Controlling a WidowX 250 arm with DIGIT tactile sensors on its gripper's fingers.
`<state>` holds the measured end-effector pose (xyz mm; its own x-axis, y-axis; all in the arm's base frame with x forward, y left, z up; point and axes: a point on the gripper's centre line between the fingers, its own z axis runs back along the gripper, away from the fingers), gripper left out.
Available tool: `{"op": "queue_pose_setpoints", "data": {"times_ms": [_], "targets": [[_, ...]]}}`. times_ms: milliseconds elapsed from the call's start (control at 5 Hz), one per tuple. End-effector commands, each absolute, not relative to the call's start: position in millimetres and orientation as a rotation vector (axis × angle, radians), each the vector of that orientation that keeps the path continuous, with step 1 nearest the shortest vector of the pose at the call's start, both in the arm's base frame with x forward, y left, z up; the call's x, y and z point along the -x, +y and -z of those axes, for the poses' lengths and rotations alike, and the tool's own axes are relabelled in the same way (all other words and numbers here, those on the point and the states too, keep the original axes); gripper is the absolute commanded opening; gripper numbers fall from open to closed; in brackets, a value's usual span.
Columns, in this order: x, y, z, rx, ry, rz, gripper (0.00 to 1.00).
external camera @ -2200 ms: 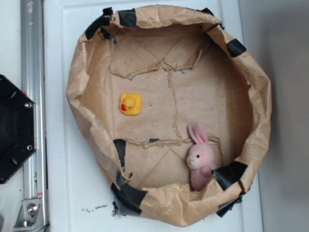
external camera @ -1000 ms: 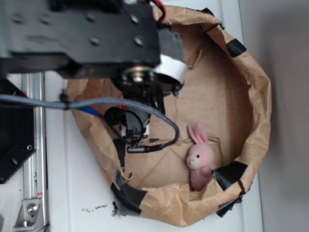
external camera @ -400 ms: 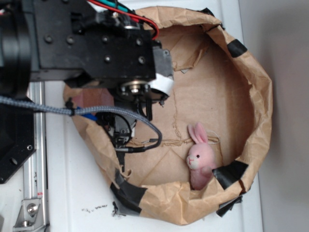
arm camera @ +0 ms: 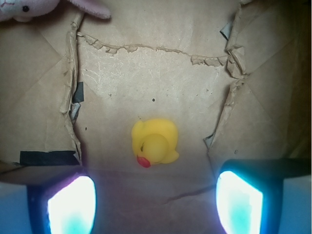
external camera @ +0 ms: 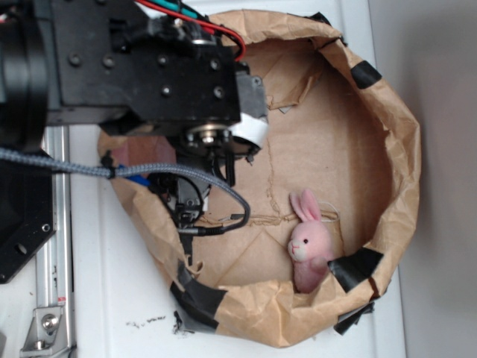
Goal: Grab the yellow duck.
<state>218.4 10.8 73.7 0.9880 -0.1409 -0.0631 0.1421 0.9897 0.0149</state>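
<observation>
Yellow duck: seen only by the wrist camera, on the paper floor; the arm hides it from the exterior view.
Gripper: spread wide, empty, fingers flanking the duck without touching.
Pink bunny: well apart from the duck, against the paper bag's wall.

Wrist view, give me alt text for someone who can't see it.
A small yellow duck sits on creased brown paper, centred just ahead of the gripper, whose open jaws glow at the bottom corners without touching it. Part of a pink bunny shows at the top left edge.
</observation>
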Motion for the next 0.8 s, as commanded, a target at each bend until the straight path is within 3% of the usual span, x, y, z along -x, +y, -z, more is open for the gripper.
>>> {"op": "queue_pose_setpoints", "data": {"times_ms": [0,400,600], "targets": [[-222,39,-70,-0.083,-0.055,0.132,1.00],[-234,29,-32,-0.035,0.023,0.171,1.00],[-235,5,-11,-0.012,0.069,0.235,1.00]]}}
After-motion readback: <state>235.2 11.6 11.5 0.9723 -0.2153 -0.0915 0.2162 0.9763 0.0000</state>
